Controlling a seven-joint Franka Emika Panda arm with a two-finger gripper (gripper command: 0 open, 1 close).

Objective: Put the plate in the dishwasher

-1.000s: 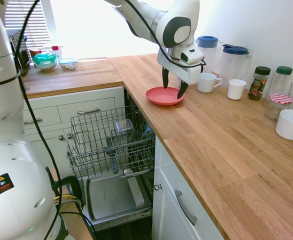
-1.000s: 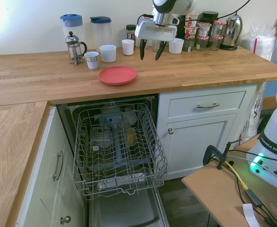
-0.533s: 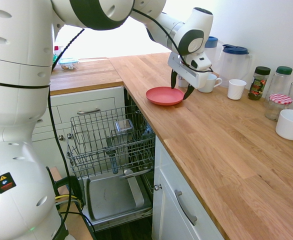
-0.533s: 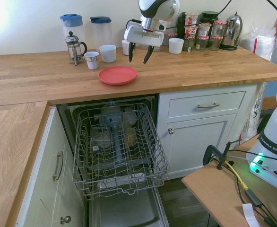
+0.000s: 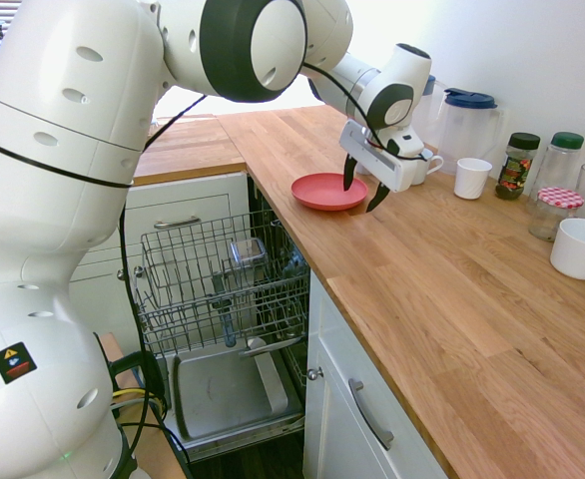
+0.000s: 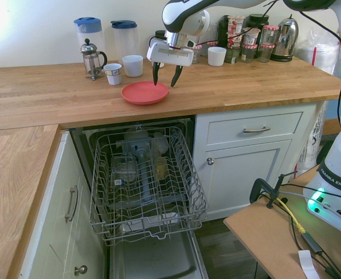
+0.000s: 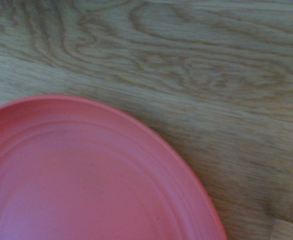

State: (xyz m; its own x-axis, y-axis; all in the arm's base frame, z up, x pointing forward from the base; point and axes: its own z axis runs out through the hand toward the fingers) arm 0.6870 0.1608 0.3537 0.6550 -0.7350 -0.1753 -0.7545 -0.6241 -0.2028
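Moved since before: pincer (image 5: 364, 190) has come down and across the counter (image 5: 452, 279) toward the plate (image 5: 328, 191); a second ago it hung higher and nearer the white cups (the plate itself has not shifted).
Pincer state: fingers spread wide apart, holding nothing; in the first exterior view one tip is over the plate's rim on the cup side and the other just outside it.
Plate place: flat on the counter, near the edge above the dishwasher (image 6: 144, 180), just beside a white mug (image 5: 419, 166).
Dishwasher: door down, wire rack (image 6: 147, 186) pulled out, some glassware already inside, free room in the rack as far as I can see.
Done: only the approach, I judge; no grip yet.
Left: close on the rim, lift, carry over the counter edge, lower into the rack, let go.
First exterior view only: shows how both fingertips stand at the rim; the white bowl (image 5: 581, 247) and jars at the wall also appear here.
Second exterior view only: shows the whole rack from above, and the French press (image 6: 92, 58) beside the cups.
Wrist view only: plate (image 7: 86, 175) rim and its faint rings from close by, with bare wood grain next to it (no contact can be read from it).
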